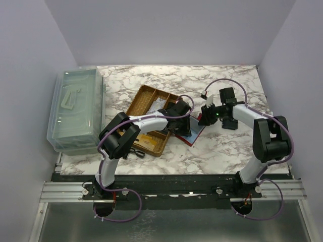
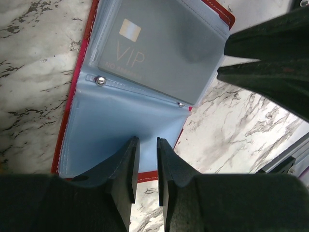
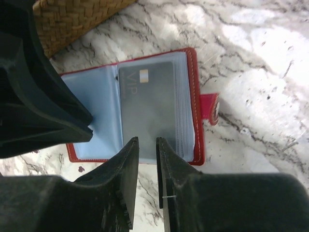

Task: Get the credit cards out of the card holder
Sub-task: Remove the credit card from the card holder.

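A grey card (image 3: pixel 147 99) printed "VIP" beside a gold chip sits in a clear plastic sleeve of the red card holder (image 3: pixel 195 96), lying open on the marble-patterned table (image 3: pixel 251 58) by a woven basket (image 3: pixel 72 24). The left gripper (image 2: pixel 146 145) hovers at its pale blue page, the right gripper (image 3: pixel 146 145) at the card's edge, both jaws parted by a narrow slit, gripping nothing visible.

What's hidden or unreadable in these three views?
- Top view: left end effector covers part of the open red card holder.
- Left wrist: small print under VIP on the grey plastic card is blurred.
- Right wrist: left end effector hides part of holder's left page; card count in clear sleeves unclear.
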You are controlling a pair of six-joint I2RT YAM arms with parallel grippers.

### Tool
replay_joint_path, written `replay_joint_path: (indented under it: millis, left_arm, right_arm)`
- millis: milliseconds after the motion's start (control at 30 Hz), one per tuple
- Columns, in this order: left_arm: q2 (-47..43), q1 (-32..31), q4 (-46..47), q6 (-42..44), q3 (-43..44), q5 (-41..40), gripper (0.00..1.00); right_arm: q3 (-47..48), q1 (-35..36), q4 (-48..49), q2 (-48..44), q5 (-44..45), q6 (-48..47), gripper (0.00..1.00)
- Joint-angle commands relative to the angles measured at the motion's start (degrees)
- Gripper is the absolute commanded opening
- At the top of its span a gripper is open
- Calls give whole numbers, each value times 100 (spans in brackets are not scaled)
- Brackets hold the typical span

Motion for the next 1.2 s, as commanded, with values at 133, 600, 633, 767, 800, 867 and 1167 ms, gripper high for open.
replay_joint_path:
  millis: [133, 600, 633, 767, 800, 867, 1167]
  left_arm:
    - [-87, 60, -295, 27, -270, -189, 29]
    - [-61, 66, -253, 19, -287, -130, 29]
    - [-61, 66, -249, 19, -289, -126, 29]
    - [-52, 63, -249, 11, -298, -108, 29]
    - [-52, 65, -250, 10, -298, -108, 29]
    - [-52, 67, -249, 10, -298, -100, 29]
    - [-9, 85, -242, 28, -281, -39, 29]
  right_arm:
    - [516, -91, -217, 439, 137, 312, 28]
    - [402, -91, -148, 638, 556, 290, 34]
    - [393, -91, -135, 637, 577, 289, 35]
    - [339, -91, -163, 637, 453, 280, 35]
    - [319, -91, -168, 637, 459, 268, 35]
    - [292, -95, -180, 637, 457, 223, 35]
    - [350, -87, -619, 515, -939, -22, 34]
